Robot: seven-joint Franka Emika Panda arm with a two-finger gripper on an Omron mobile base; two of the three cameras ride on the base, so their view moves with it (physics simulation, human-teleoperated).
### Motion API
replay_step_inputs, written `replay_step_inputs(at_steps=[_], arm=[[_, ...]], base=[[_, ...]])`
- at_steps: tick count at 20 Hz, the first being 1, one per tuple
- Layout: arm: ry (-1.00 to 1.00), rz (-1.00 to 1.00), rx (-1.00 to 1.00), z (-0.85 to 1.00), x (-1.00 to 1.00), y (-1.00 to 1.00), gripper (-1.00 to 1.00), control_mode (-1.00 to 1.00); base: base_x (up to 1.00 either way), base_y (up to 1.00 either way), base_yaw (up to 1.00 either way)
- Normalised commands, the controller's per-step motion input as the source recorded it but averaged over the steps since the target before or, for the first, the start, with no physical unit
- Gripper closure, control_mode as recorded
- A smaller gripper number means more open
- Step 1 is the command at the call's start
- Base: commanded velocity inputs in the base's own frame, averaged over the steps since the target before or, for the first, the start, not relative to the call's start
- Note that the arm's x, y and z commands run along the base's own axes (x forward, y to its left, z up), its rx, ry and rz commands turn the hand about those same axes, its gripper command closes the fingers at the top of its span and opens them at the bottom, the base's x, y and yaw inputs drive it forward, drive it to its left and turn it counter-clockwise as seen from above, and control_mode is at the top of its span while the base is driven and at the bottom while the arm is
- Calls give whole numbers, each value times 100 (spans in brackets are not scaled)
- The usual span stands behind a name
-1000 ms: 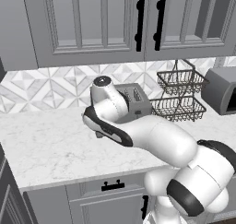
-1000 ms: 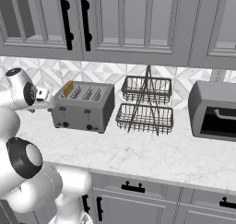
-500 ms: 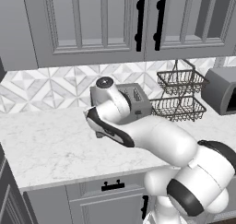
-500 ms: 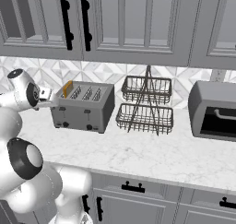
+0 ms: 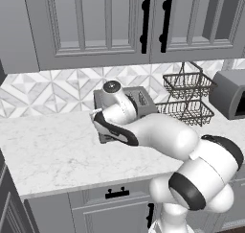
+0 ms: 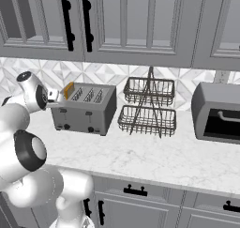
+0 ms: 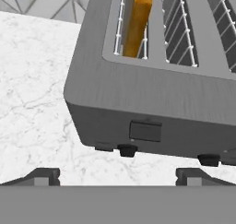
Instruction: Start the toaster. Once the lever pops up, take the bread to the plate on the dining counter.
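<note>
Closer now — gripper (image 7: 117, 174) spread wide, empty, angled down at toaster (image 7: 152, 94) lever (image 7: 145, 131).

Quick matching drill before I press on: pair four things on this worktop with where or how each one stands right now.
Things:
1. bread
2. gripper
3. wire basket stand
4. oven

States:
A. at the far right of the worktop, dark opening facing out
B. open, low in front of the toaster's left end
C. standing in the toaster's leftmost slot
D. between the toaster and the oven

Pairs: 1-C, 2-B, 3-D, 4-A
</note>
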Motion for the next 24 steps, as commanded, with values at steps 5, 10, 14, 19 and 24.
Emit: replay_step_inputs(at_steps=[5, 10, 14, 19, 24], arm=[[0, 0, 0, -22, 27, 0, -100, -100], [0, 0, 0, -22, 17, 3, -100, -100], [0, 0, 0, -18, 22, 4, -100, -100], [-1, 0, -1, -23, 14, 5, -100, -100], [-2, 0, -1, -29, 13, 5, -100, -100]], base=[[0, 0, 0], [0, 0, 0], [0, 0, 0], [0, 0, 0], [0, 0, 0]])
